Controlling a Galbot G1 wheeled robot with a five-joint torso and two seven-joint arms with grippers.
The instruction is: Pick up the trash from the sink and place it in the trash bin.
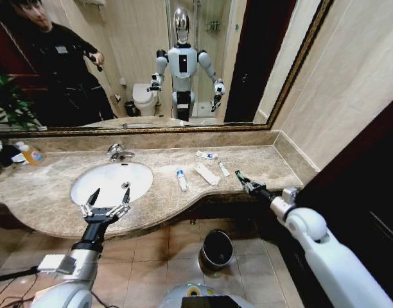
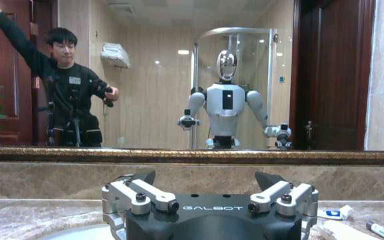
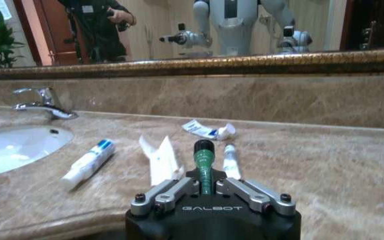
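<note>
Your right gripper (image 3: 203, 186) sits over the counter's (image 1: 261, 163) front edge, right of the sink (image 1: 112, 182), jaws closed on a green piece (image 3: 201, 160). Your left gripper (image 1: 108, 199) hovers at the sink's near rim, fingers spread wide, holding nothing. Remaining trash lies on the counter, not in the basin: tube (image 1: 181, 179), long packet (image 1: 207, 173), small tube (image 1: 223, 169), crumpled packet (image 1: 207, 154). The bin (image 1: 217, 249) stands on the floor below the counter.
</note>
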